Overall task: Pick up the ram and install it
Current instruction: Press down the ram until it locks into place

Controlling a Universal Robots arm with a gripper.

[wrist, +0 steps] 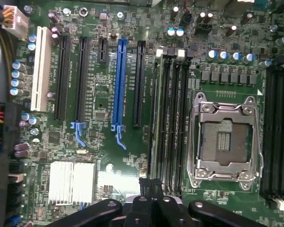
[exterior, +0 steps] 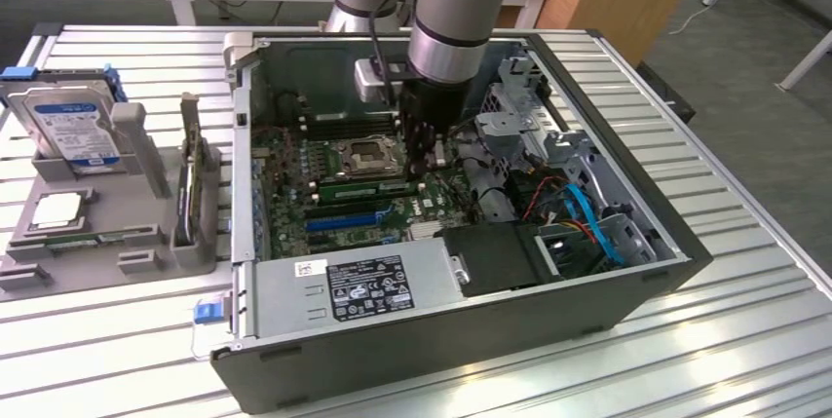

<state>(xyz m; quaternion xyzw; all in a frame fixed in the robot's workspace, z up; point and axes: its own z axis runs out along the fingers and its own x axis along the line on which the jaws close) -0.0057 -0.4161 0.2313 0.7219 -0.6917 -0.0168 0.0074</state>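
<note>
The ram is a thin green stick standing on edge in a memory slot just beside the empty processor socket, inside the open computer case. In the wrist view the ram shows edge-on as a pale green line along the outermost of the black slots. My gripper reaches down into the case over one end of that stick. Its black fingers are shut together with nothing between them, right at the stick's end. I cannot tell whether they touch it.
A grey fixture at the exterior view's left holds a blue-labelled hard drive and a square silver chip. In the case are a power supply, blue and orange cables, a drive cage and a silver heatsink.
</note>
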